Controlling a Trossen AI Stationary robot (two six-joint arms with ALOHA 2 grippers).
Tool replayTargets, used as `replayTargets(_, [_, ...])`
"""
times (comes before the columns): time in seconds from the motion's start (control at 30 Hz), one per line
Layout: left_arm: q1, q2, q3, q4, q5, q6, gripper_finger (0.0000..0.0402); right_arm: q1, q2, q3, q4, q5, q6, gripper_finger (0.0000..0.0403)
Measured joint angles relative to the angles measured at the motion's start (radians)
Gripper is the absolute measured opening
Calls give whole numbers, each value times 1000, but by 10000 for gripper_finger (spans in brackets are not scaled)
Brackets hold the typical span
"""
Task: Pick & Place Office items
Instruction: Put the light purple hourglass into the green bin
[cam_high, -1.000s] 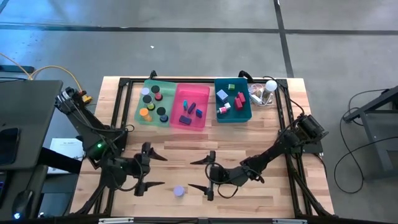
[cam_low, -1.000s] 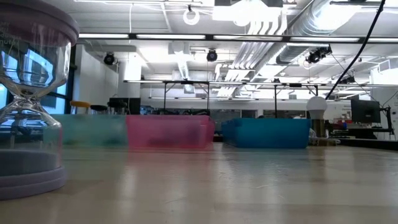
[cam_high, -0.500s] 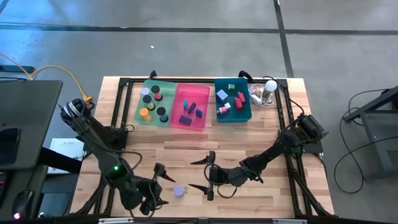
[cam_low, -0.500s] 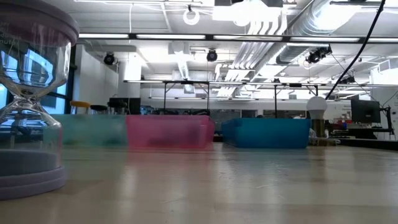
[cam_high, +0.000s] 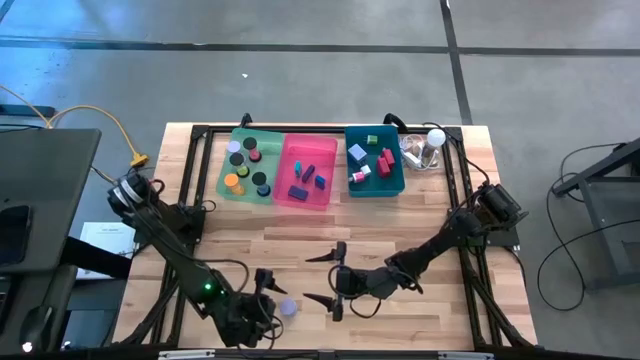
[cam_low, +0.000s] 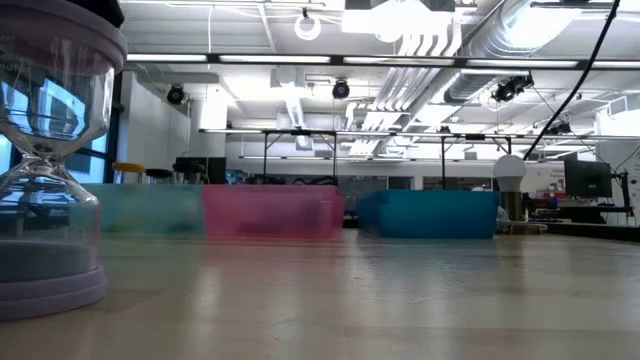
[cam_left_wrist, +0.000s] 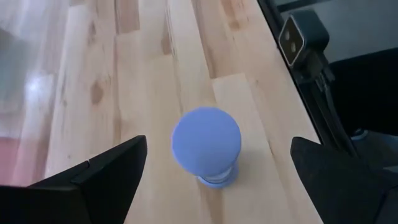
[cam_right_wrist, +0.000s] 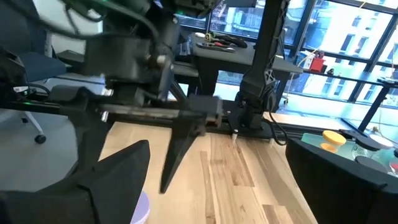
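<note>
The one piece left out of the bins is a lavender hourglass-shaped item (cam_high: 288, 307), standing upright on the near part of the counter (cam_high: 400, 225), well apart from the bins at the far edge; in the low view it (cam_low: 45, 160) rises close beside the lens, clear glass between lavender caps. The left hand (cam_high: 268, 295) slants down toward it from the left with its fingers (cam_left_wrist: 106, 174) spread wide and empty, one on each side of the round lavender top (cam_left_wrist: 206, 140), which suggests it is lined up to descend and grasp the piece from above. The right hand (cam_high: 322, 278) waits just beside, high over the counter, likewise released and holding nothing, turned toward the same piece. The rest of the office items already lie sorted: round-capped hourglasses in the green bin (cam_high: 222, 180), darker blocks in the pink bin (cam_high: 285, 190), red, green and pale blocks in the teal bin (cam_high: 399, 185), so the task looks nearly done. A white ball-topped clear gadget (cam_high: 432, 140) sits beside the teal bin at the far right corner. The counter is pale wood planks in a black frame, on a grey concrete floor; the low view shows a bright workshop beyond, with ceiling ducts and strip lights.
</note>
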Motion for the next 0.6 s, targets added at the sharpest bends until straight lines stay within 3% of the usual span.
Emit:
replayTargets(0.3, [21,9,0,-1,15,-43,390,-14,0,0,0,-4,8,366])
replayTargets(0.6, [60,37,-5,-11,100,-90,383,-14,0,0,-1,-8,8,366])
